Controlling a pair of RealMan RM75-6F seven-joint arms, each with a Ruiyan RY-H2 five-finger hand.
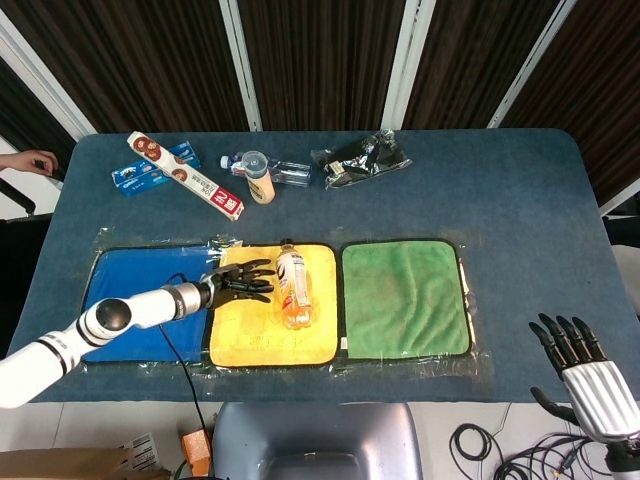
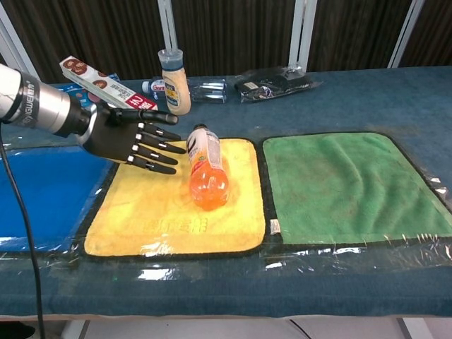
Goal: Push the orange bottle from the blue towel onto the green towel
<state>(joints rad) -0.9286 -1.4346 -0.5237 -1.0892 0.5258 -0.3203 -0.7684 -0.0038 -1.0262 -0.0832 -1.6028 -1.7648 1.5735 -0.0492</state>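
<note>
The orange bottle (image 1: 294,290) (image 2: 206,174) lies on its side on the yellow towel (image 1: 250,335) (image 2: 155,219), right of that towel's middle, cap pointing away from me. My left hand (image 1: 240,281) (image 2: 131,138) hovers just left of the bottle with fingers stretched out toward it, fingertips a small gap short of the label. The blue towel (image 1: 130,285) (image 2: 35,194) lies at the left, the green towel (image 1: 405,297) (image 2: 349,183) at the right. My right hand (image 1: 585,370) shows at the lower right of the head view, off the table, fingers spread.
Along the far side of the table lie a red-and-white box (image 1: 186,176) (image 2: 106,87), a blue biscuit pack (image 1: 135,175), a standing beige bottle (image 1: 259,178) (image 2: 174,82), a clear bottle (image 1: 285,171) and a black bag (image 1: 362,156) (image 2: 279,80). A person's hand (image 1: 30,161) is at the far left edge.
</note>
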